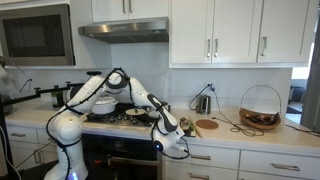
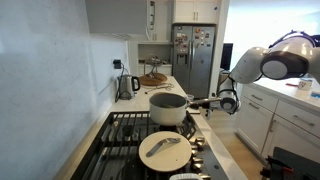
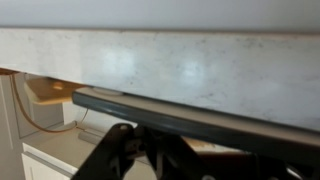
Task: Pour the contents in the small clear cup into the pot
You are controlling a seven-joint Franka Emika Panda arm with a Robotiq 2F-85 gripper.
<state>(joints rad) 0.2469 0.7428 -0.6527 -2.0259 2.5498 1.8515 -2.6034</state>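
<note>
The pot [image 2: 168,109] is low, round and silver-grey, and stands on the stove with its long handle pointing toward my gripper [image 2: 228,101]. In an exterior view my gripper [image 1: 172,148] hangs in front of the counter edge, about level with the counter top and apart from the pot. In the wrist view the dark fingers [image 3: 200,165] are partly open at the bottom, facing the pale counter edge [image 3: 190,70]. The small clear cup does not show clearly in any view.
A larger white pot [image 1: 103,103] stands on the stove. A pale round dish [image 2: 165,150] lies at the near end. A metal corded kettle and a wire basket [image 1: 260,108] stand on the counter.
</note>
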